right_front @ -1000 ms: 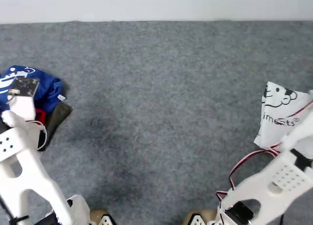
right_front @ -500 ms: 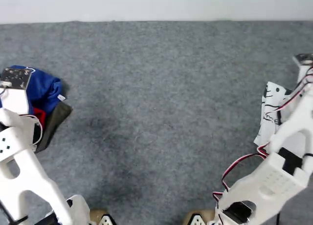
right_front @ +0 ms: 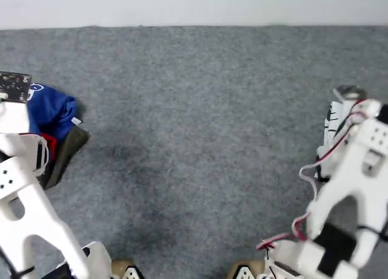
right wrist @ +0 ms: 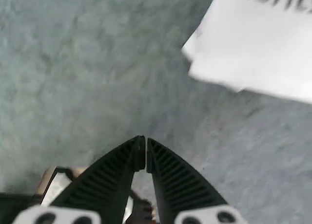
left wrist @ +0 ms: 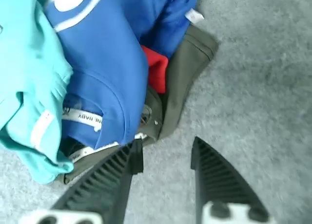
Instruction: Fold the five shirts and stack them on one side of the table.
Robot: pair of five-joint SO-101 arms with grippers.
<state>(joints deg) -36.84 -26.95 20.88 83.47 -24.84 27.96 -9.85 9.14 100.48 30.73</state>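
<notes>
Pile at nine o'clock on the grey table (right_front: 194, 109): blue shirt (left wrist: 107, 63), teal shirt (left wrist: 29, 87), red shirt (left wrist: 156, 70), with an olive shirt (left wrist: 187, 78) underneath. Left gripper (left wrist: 165, 148) above the pile's edge, jaws apart, empty. White shirt (right wrist: 258, 44) at three o'clock. Right gripper (right wrist: 145, 146) near it over bare table, jaws closed on nothing.
</notes>
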